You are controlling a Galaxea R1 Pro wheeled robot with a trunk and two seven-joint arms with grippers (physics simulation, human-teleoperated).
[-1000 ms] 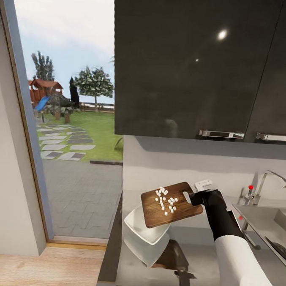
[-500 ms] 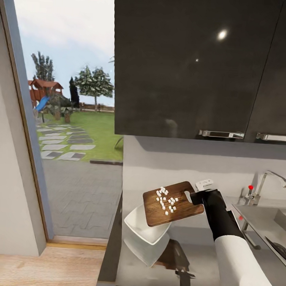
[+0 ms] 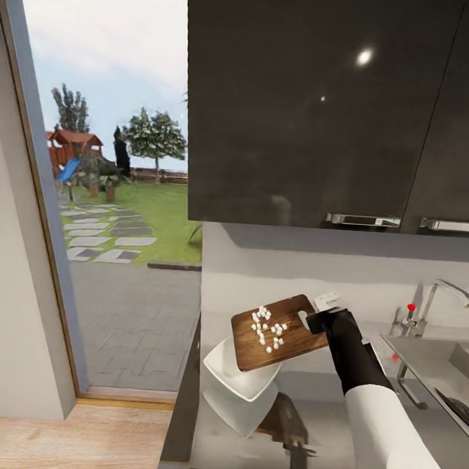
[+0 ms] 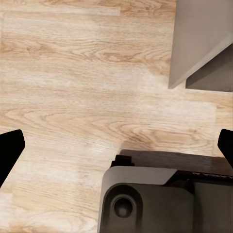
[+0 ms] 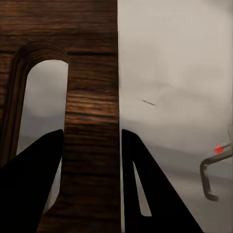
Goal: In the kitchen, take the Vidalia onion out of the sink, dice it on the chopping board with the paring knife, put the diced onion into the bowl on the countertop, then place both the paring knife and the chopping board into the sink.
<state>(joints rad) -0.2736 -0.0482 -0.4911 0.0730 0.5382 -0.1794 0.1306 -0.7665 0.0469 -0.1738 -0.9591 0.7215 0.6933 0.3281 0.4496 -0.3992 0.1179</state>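
My right gripper (image 3: 311, 318) is clamped on the handle end of the chopping board (image 3: 278, 332), one finger on each face of the strip of wood beside the slot-shaped hole; in the right wrist view my fingers (image 5: 34, 189) close on that strip of the board (image 5: 92, 97) with no gap showing. I hold the board up off the countertop (image 3: 334, 421), its long axis running away from my fingers toward the window side, and the far short edge hangs lower than the end I grip. That low edge overlaps the rim of the bowl (image 3: 236, 373), which sits below and beyond it. The diced onion (image 3: 267, 327) lies in a loose cluster of white cubes near the middle of the board (none in the bowl that I can see).

So what counts is the slope: the cubes must run down the long axis, away from my grip, and drop over the low edge into the bowl. I judge the tilt too shallow as yet, and a steeper tip needs the edge kept over the bowl.

My left gripper (image 4: 116, 145) hangs open over the wood floor (image 4: 73, 87), holding nothing. The sink (image 3: 431, 371) lies on my right.
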